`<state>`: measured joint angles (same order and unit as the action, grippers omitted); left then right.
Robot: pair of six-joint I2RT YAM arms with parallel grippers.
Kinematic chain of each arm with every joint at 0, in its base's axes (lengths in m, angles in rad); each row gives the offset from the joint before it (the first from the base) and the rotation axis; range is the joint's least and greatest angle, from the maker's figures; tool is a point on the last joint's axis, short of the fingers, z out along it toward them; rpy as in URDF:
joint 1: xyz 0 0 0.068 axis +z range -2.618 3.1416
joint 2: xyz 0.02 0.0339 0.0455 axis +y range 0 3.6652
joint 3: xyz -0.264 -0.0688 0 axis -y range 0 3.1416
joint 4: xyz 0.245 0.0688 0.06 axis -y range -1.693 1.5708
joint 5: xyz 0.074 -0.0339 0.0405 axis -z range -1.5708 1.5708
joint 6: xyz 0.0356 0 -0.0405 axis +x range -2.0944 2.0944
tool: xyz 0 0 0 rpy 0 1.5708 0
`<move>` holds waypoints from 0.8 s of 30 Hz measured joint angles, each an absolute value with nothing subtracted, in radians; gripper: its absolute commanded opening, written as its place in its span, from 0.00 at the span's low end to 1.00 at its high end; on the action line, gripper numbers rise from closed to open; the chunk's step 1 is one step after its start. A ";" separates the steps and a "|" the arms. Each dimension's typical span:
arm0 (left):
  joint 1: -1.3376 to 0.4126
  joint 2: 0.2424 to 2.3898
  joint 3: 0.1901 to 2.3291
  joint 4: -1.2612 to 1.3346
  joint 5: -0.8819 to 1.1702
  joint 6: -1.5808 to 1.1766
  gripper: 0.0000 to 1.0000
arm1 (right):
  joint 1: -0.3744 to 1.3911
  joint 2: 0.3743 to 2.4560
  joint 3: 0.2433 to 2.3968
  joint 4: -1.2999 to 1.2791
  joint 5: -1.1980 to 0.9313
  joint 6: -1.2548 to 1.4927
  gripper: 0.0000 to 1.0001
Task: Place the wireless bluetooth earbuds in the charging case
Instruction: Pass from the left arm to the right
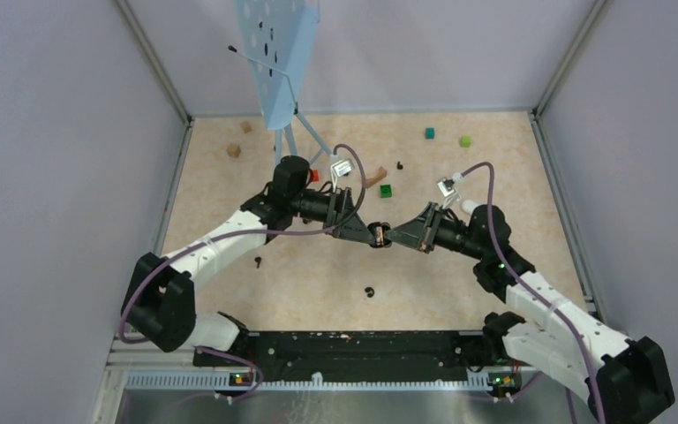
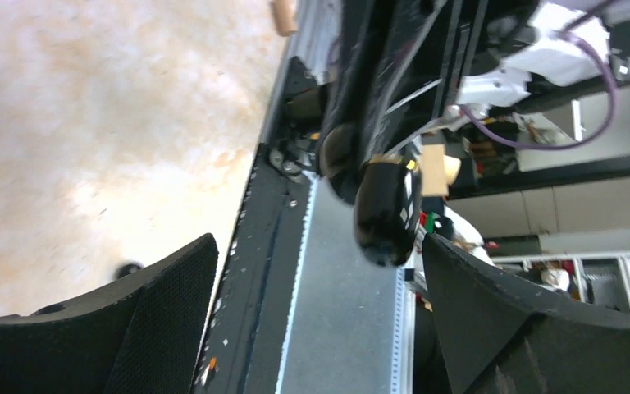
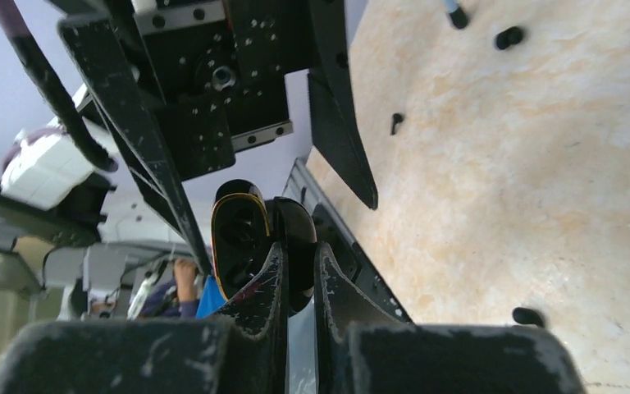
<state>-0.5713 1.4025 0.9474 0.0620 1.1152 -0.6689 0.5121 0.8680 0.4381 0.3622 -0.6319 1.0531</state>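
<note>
Clamping the case (image 3: 242, 238) in my closed right tool (image 3: 299, 254), left tool (image 2: 318, 246) wide open around it; contents I cannot tell; black buds (image 1: 369, 291) lie on the surface (image 1: 459, 283)

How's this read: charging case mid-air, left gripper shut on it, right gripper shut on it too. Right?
Half right. The left gripper is open, standing wide of the charging case, as the left wrist view shows. The right gripper is shut on it, mid-air.
</note>
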 measured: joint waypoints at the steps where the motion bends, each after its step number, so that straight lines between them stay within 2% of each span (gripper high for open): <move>1: -0.565 1.397 0.955 0.013 1.087 -0.641 0.99 | 0.512 0.857 0.458 0.310 -0.607 1.038 0.00; 6: -0.545 1.303 0.954 -0.160 0.881 -0.578 0.99 | 0.512 0.831 0.535 0.030 -0.468 0.976 0.00; 13: -0.644 1.152 0.902 -0.184 0.574 -0.660 0.99 | 0.542 0.848 0.703 -0.364 -0.173 0.925 0.00; 21: -0.793 1.275 0.894 -0.146 0.366 -0.781 0.99 | 0.680 0.930 0.789 -0.520 0.043 0.909 0.00; 24: -0.809 1.324 0.894 -0.133 0.319 -0.802 0.95 | 0.713 0.962 0.793 -0.551 0.076 0.909 0.00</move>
